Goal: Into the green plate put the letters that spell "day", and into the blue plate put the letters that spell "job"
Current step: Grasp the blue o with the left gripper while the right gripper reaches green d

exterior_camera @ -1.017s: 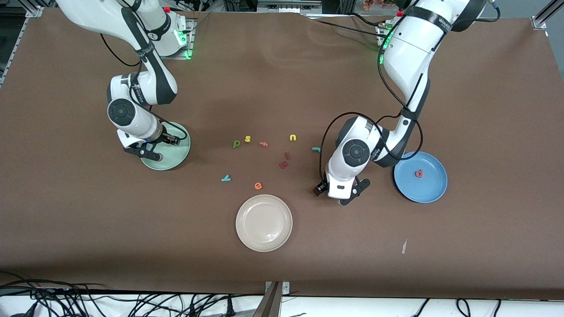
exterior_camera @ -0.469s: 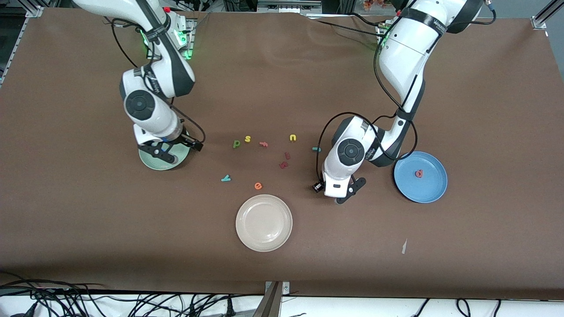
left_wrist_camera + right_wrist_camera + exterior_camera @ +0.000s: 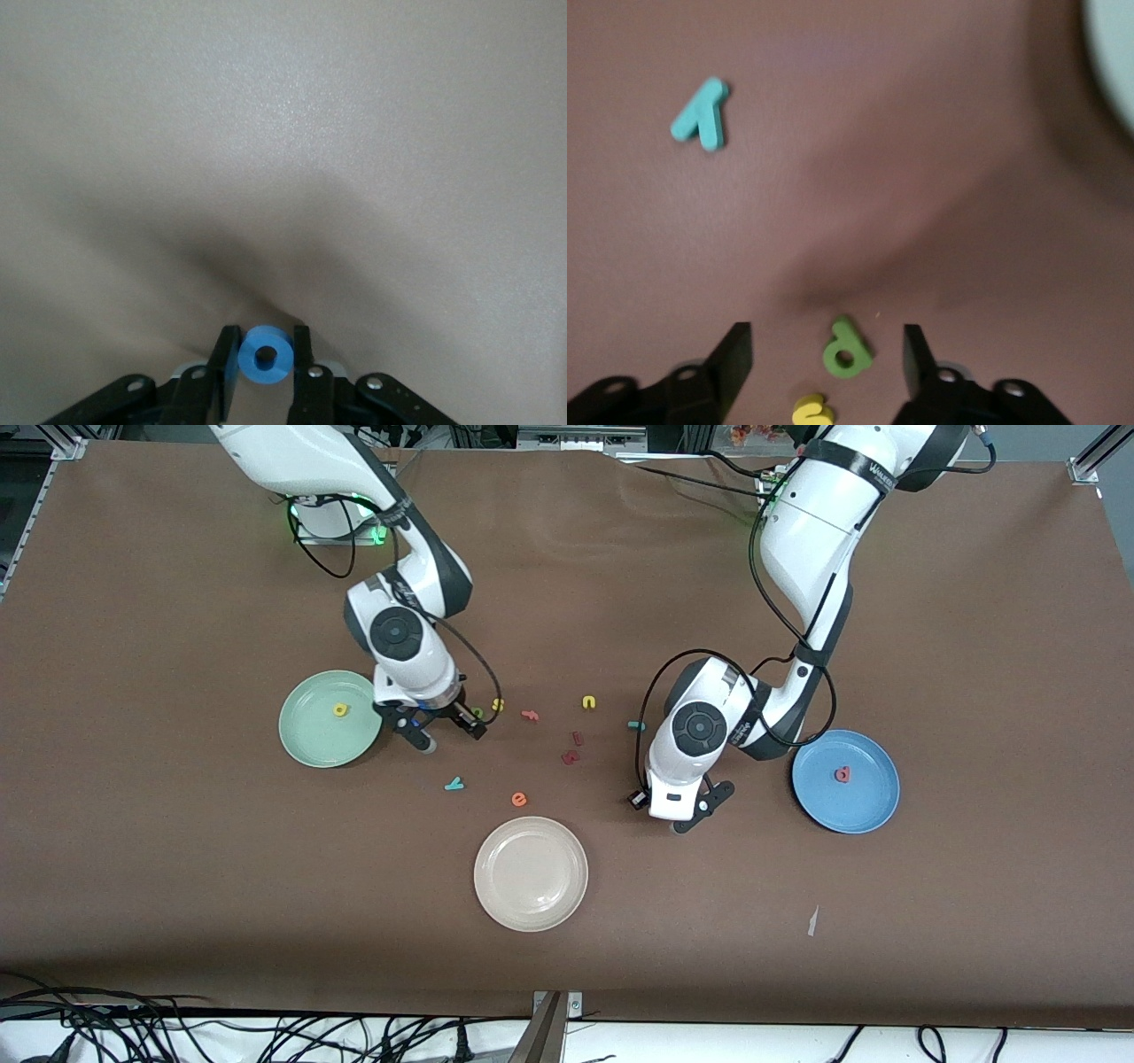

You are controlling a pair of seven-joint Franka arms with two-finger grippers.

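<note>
Squeezing the blue "o" point(image 3: 266, 356) tight in the jaws of the left gripper point(image 3: 678, 815), low down at the desk point(image 3: 974, 646). Pinching it on both sides, with the hole showing in the left wrist view.

Looking out from there in the front view: finding the teal "j" point(image 3: 635, 725) at about eleven o'clock, flat on the desk. Finding the blue plate point(image 3: 864, 806) at about three o'clock, with the pinkish-red letter point(image 3: 842, 774) lying in it.

Holding the jaws of the right gripper point(image 3: 827, 354) wide open, one on each side of the dark green "d" point(image 3: 847, 351), not touching it. Seeing the yellow "s" point(image 3: 812, 410) just beside that letter.

Looking out again in the front view: spotting the teal "y" point(image 3: 454, 784) at about seven o'clock from the "d". Spotting the green plate point(image 3: 306, 744) at about nine o'clock, with the yellow "a" point(image 3: 339, 709) in it.
</note>
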